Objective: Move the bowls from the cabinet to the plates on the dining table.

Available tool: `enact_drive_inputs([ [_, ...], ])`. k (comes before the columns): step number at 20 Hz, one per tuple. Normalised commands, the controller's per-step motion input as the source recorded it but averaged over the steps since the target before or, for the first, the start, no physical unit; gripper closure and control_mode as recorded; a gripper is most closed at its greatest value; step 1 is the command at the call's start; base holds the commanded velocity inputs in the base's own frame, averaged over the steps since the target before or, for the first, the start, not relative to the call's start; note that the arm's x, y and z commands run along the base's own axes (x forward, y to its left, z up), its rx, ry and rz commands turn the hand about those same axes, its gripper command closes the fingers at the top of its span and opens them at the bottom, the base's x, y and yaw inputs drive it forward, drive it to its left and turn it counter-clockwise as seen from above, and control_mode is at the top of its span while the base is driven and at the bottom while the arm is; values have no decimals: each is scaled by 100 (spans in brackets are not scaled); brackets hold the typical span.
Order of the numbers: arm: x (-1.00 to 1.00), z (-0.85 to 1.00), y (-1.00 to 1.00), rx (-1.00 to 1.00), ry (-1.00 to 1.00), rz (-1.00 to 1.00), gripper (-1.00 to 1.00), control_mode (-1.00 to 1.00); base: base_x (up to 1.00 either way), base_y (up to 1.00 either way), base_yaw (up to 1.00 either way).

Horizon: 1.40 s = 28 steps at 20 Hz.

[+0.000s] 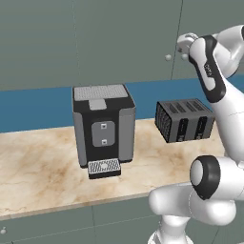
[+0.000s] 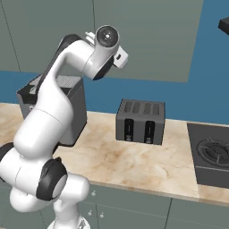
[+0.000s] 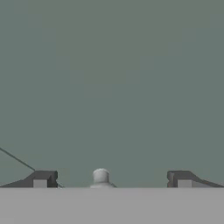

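Note:
The cabinet (image 1: 119, 38) is the grey-green wall cupboard above the worktop, and its tall flat doors are shut. The bowls are hidden behind them. My arm reaches up so that the gripper (image 3: 111, 179) faces a door (image 3: 113, 87) at close range. It is open, and its two dark fingertips (image 3: 41, 179) stand wide apart. A small round grey knob (image 3: 100, 176) sits between them, with nothing gripped. From the left base view the hand (image 1: 185, 44) is just above two door knobs (image 1: 167, 57). The plates and the dining table are out of view.
On the marble worktop (image 1: 43, 167) stand a dark coffee machine (image 1: 102, 128) and a black toaster (image 1: 186, 120) (image 2: 140, 121), below the raised arm. A stove top (image 2: 212, 154) lies at the right. A blue strip (image 1: 33, 107) backs the worktop.

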Motion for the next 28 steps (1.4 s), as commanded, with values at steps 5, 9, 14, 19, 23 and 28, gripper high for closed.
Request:
enact_drive_inputs([
  [5, 12, 0, 6, 0, -6, 0, -100, -100, 0, 0, 0],
  [9, 11, 0, 5, 0, -4, 0, -100, -100, 0, 0, 0],
  [14, 7, -4, 4, 0, 0, 0, -100, -100, 0, 0, 0],
  [19, 7, -16, 11, 0, 0, 0, -100, -100, 0, 0, 0],
  [23, 11, -30, 20, 0, 0, -1, 100, -100, 0, 0, 0],
  [28, 18, -27, 19, 1, 0, -2, 100, -100, 0, 0, 0],
])
